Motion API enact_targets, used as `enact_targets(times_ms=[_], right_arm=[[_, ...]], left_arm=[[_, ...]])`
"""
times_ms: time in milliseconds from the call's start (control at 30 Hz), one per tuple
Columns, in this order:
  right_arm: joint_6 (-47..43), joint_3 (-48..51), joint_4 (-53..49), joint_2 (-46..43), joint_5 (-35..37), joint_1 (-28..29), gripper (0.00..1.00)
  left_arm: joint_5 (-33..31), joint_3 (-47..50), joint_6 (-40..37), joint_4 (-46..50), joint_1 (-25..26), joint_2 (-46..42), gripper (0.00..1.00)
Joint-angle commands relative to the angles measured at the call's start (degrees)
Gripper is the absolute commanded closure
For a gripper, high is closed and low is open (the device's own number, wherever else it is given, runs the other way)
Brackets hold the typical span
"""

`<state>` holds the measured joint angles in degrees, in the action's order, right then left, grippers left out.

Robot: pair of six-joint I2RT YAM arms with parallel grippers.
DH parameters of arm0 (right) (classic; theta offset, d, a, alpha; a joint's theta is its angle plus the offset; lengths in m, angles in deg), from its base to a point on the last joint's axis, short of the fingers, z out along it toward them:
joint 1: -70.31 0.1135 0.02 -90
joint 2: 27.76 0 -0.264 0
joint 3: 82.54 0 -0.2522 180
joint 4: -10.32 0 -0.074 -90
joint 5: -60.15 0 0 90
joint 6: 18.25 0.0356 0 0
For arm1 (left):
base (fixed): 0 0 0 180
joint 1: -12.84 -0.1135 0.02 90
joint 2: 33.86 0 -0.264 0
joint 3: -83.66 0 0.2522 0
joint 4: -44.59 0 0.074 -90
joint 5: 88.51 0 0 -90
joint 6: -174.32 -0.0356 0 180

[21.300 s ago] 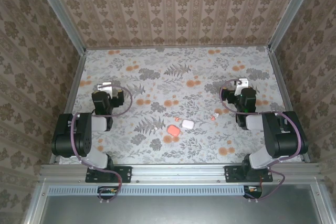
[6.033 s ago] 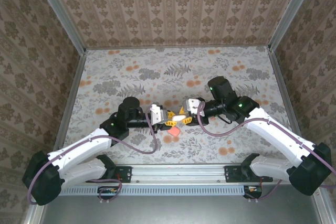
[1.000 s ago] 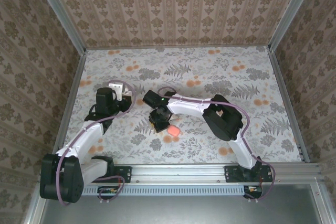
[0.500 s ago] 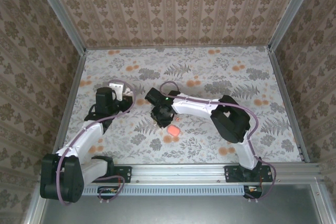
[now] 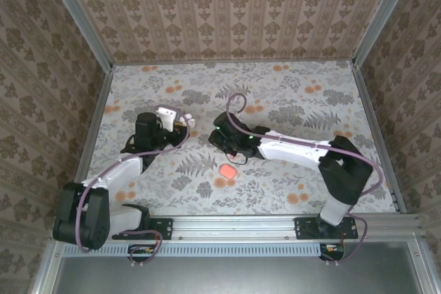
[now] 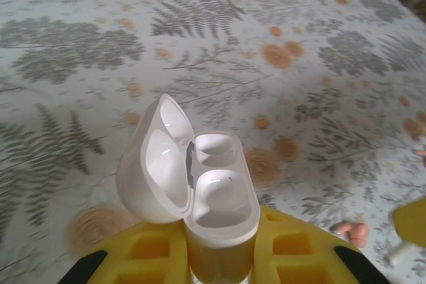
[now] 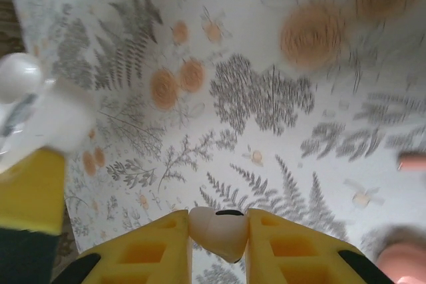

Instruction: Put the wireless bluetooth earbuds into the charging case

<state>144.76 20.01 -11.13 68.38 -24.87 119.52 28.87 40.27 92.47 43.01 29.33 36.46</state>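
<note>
The flowered tabletop (image 5: pixel 296 101) carries both arms, which reach toward its middle. A pink case (image 5: pixel 226 171) lies flat there, just beside the right gripper (image 7: pixel 218 221) and untouched. The left gripper (image 6: pixel 219 231) is clamped on the white case (image 6: pixel 213 194) and holds it up, lid swung open to the left, wells facing upward. The right gripper is pinched on one earbud (image 7: pixel 217 232), pale and rounded; its long axis I cannot tell. From this gripper the open case lies to the left and somewhat farther from the bases, so I judge the earbud must travel leftward over the wells. What seems to be a second earbud (image 6: pixel 353 232), pinkish, lies loose on the tabletop
</note>
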Motion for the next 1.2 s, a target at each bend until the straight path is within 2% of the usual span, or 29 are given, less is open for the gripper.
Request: enact_targets(times_ms=[0,200,367,567,667,867,1167], right_arm=[[-12.51,6.17,12.58,-5.02,3.33,-1.53,0.77],[-25.38,14.06,19.70,-12.70,1.72,-4.18,0.77],[-38.45,20.29,25.65,-20.72,-1.19,-6.11,0.77],[-53.03,22.46,26.33,-26.53,-4.83,-6.33,0.76],[-57.55,22.29,26.23,-27.54,-7.34,-6.32,0.76],[-64.67,21.93,26.05,-28.20,-13.10,-6.06,0.76],[-69.64,20.19,25.35,-25.44,-17.29,-5.25,0.77]], left_arm=[[5.94,0.83,-1.63,-7.63,1.98,1.95,0.90],[8.95,0.12,-9.31,-8.55,6.94,3.09,0.90],[15.92,1.95,-10.09,-15.51,7.84,4.75,0.90],[19.86,3.39,-11.91,-21.03,9.20,5.75,0.89],[20.66,3.52,-13.97,-21.93,11.69,5.63,0.90],[21.09,3.72,-15.83,-21.85,12.91,4.74,0.90],[20.81,4.23,-16.06,-22.68,14.00,3.64,0.90]])
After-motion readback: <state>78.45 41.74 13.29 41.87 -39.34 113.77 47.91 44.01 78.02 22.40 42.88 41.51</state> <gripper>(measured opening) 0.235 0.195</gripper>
